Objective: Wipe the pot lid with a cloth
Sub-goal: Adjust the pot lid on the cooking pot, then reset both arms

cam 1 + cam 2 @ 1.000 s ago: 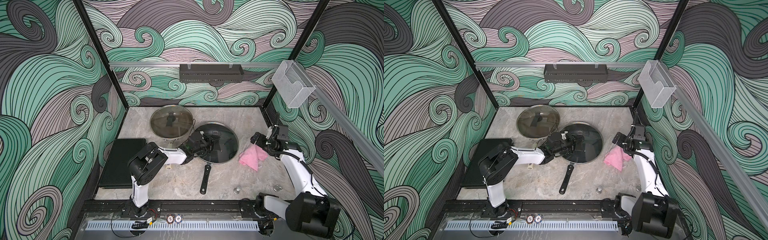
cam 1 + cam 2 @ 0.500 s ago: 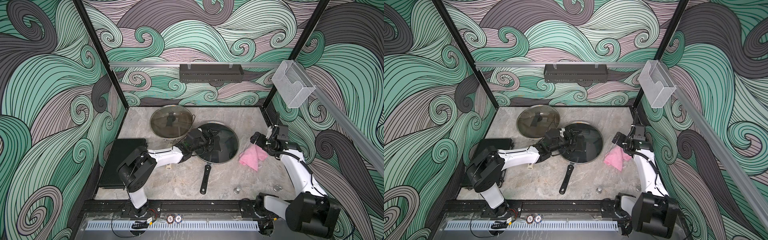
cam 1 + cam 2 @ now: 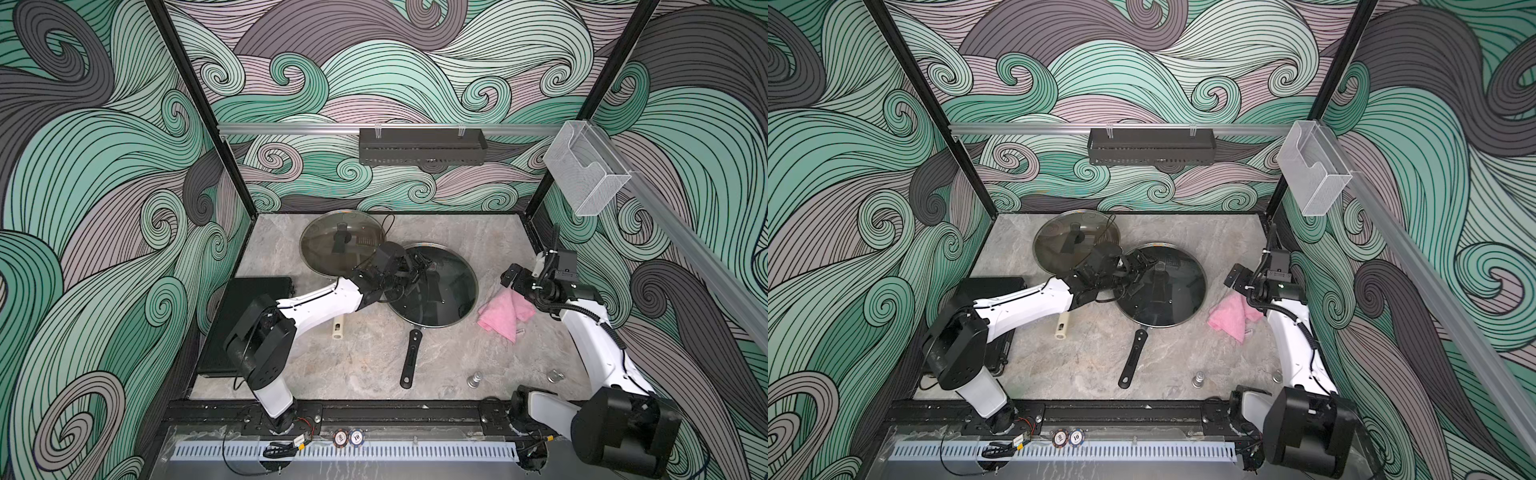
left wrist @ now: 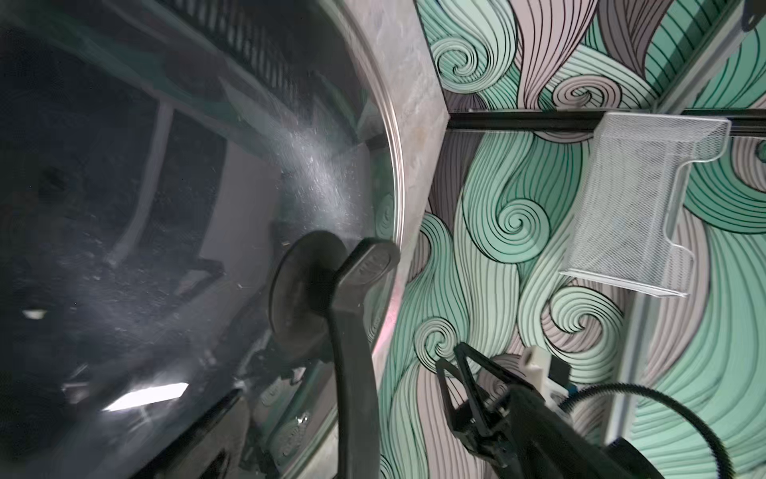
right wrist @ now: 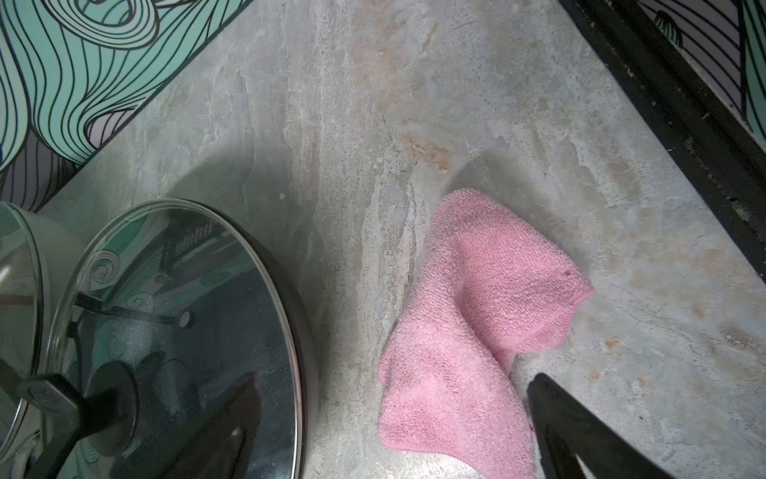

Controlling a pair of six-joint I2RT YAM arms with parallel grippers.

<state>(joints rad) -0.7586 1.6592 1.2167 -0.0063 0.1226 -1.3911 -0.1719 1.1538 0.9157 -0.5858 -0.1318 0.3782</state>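
My left gripper point(image 3: 417, 266) hangs over the pot lid point(image 3: 446, 291), at the edge nearest the second lid point(image 3: 340, 245). Jaws apart, nothing in them. The pot lid sits on a black pan point(image 3: 409, 357) mid counter point(image 3: 465, 232).

My right gripper point(image 3: 510, 279) is wide open too, empty, just above the far edge of the cloth point(image 3: 500, 318). The cloth lies crumpled on the counter just beside the pan, on the right side.

Both top views give the whole layout. The second lid is behind & left, w/ its rim meeting the pot lid's rim from this angle. A cream pot handle point(image 3: 338, 328) lies by my left forearm, and a black tray point(image 3: 249, 307) is at the left edge. No wrist cam shows those last two.

Left wrist cam alone shows pale specks point(image 4: 315, 166) smeared across the glass, plus the lid's black handle point(image 4: 356, 323) up close on its round base. It also shows my right gripper across the way, jaws spread.

Right wrist cam alone shows the cloth's terry loops. One finger point(image 5: 559, 410) is right at the cloth's edge. Touching or not, can't tell. It also shows a pale pot point(image 5: 62, 249) under the second lid.
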